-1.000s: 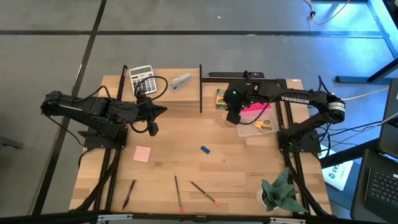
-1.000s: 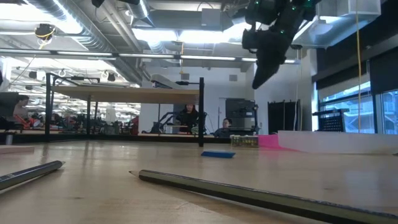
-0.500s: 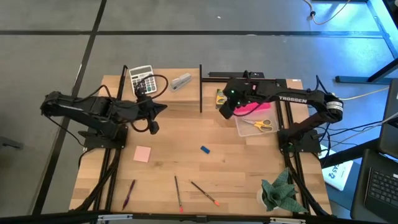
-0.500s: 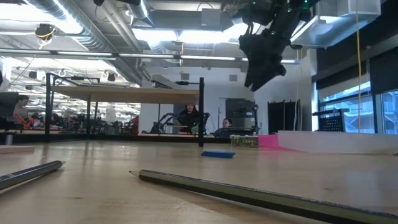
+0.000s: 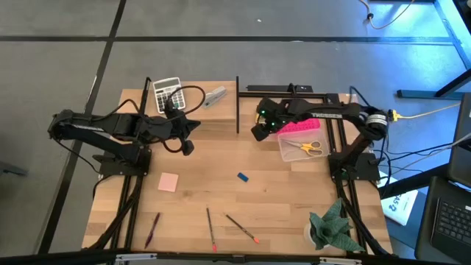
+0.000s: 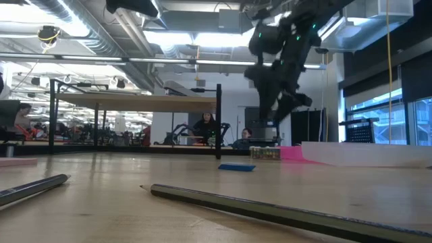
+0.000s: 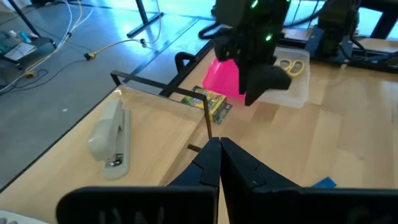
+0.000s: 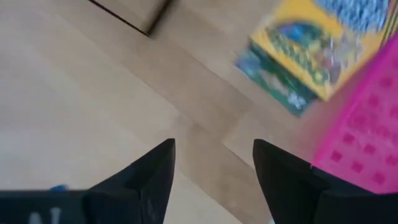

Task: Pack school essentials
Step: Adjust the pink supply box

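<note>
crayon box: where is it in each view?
High: crayon box at the table's far edge, mostly hidden by the right gripper.
Low: far off, beside the pink basket, at.
Left wrist, under the right gripper.
Right wrist, past the open fingers.
Shared landmark: pink basket.

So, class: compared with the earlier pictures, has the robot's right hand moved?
Yes. In the high view the right hand has moved leftward off the clear tray, now hanging beside the crayon box.

Light: bright ceiling strips (image 6: 202, 39) in low view; blue daylight along one edge of high view.
Shadows: soft, faint on surface (image 5: 221, 184).
Blur: right wrist view smeared; crayon box (image 8: 317, 53) indistinct.
Focus: near pencil (image 6: 283, 210) soft.
</note>
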Controlling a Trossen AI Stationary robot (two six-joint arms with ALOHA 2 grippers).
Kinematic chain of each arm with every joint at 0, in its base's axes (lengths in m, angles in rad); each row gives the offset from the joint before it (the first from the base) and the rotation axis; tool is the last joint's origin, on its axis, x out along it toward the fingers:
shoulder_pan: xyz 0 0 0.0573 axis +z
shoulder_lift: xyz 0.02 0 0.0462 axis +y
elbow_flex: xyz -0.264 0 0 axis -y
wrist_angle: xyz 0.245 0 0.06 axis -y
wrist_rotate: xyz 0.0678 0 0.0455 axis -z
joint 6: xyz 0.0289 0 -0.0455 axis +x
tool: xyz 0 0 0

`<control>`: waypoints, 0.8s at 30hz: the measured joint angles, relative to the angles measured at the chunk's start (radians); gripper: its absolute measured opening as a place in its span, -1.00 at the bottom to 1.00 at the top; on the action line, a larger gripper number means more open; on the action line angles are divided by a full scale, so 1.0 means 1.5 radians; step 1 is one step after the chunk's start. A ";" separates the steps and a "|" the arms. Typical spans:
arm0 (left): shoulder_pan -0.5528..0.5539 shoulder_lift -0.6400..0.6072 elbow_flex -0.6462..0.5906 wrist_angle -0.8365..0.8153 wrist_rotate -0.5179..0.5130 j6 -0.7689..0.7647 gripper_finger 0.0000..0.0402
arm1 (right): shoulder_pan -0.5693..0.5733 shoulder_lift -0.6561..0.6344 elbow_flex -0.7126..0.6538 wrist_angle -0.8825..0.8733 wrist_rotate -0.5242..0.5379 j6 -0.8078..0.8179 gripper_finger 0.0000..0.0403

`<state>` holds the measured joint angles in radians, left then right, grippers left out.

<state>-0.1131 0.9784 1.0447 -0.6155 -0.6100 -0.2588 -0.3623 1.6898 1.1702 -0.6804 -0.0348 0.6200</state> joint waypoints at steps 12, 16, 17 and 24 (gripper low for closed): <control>0.000 0.000 0.000 0.000 0.001 0.000 -1.00 | -0.036 0.081 0.000 -0.028 0.004 -0.033 0.08; 0.000 0.000 0.000 0.000 0.001 0.000 -1.00 | -0.042 0.080 0.000 -0.043 0.053 -0.033 0.08; 0.000 0.000 0.000 0.000 0.001 0.000 -1.00 | -0.044 0.080 0.000 -0.046 0.059 -0.034 0.08; 0.000 0.000 0.000 0.001 0.001 0.000 -1.00 | -0.065 0.080 0.000 -0.066 0.100 -0.035 0.08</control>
<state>-0.1135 0.9783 1.0447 -0.6148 -0.6079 -0.2592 -0.4593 1.8103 1.1698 -0.7798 0.1151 0.5668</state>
